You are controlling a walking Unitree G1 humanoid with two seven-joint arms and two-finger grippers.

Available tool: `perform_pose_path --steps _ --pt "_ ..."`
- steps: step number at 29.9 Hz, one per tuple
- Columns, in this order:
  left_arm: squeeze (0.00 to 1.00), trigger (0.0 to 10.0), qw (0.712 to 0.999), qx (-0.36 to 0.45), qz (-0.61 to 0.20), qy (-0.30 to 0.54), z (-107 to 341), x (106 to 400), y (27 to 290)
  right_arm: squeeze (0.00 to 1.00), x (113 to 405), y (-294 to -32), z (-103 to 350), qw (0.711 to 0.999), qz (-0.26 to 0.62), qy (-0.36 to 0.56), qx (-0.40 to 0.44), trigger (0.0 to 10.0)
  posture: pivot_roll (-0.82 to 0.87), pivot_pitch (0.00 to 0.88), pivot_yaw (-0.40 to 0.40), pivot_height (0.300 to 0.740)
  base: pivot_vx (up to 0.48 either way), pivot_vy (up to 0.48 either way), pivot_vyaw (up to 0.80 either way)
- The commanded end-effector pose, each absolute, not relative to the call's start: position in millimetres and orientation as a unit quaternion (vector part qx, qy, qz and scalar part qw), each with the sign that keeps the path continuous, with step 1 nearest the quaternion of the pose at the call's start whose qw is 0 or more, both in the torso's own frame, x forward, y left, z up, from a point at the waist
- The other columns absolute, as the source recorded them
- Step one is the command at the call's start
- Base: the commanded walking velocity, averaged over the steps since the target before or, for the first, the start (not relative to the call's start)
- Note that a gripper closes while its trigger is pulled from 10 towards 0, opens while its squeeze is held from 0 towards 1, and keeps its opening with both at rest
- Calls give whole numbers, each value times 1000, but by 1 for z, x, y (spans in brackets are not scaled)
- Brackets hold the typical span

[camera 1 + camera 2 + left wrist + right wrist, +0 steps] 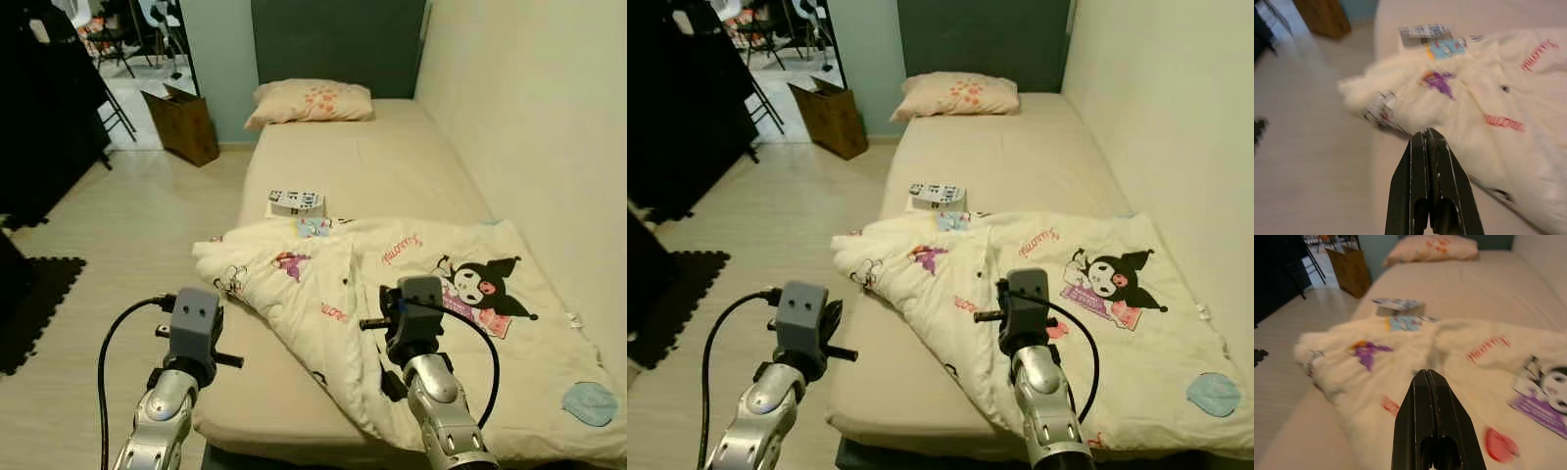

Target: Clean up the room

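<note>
Head view: your bed (pixel 392 162) runs lengthwise toward dark headboard, pillow (pixel 312 101) at far end, pale wood floor (pixel 127 245) left. Open cardboard box (pixel 183 124) by doorway, contents unseen. Rumpled cartoon-print blanket (pixel 392 294) lies diagonally across near half, one corner overhanging left edge.
Left wrist: left gripper (pixel 1429 142) clenched, empty, above blanket corner.
Right wrist: right gripper (pixel 1427 380) clenched, empty, over blanket.

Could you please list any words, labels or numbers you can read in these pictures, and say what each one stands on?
Pink cursive words on the blanket, beside the cartoon character print: too small and tilted to read.
Red writing lower on the blanket, near its fold: blurred, unreadable.
Patterned box on the bed: markings too small to read.
Cardboard box on the floor: no legible text.
</note>
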State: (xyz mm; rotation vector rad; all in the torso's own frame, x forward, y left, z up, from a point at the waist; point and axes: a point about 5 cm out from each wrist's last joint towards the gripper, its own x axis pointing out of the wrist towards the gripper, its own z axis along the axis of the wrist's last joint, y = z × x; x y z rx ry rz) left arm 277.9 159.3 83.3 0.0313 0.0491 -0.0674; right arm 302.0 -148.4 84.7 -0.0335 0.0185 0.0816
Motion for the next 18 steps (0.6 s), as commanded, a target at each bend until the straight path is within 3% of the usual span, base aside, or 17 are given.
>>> perform_pose_path --steps 1,13,18 --pt "0 10000 999 6 -28 27 84 279 164 0 302 -149 84 999 38 12 -10 10000 -69 95 39 740 0 480 0" --pt "0 10000 999 15 -27 19 86 278 165 0 302 -146 83 999 41 13 -8 10000 -67 101 43 740 0 480 0" --pt "0 10000 999 29 -24 18 87 279 167 0 301 -147 82 999 40 14 -7 10000 -67 101 43 740 0 207 0"
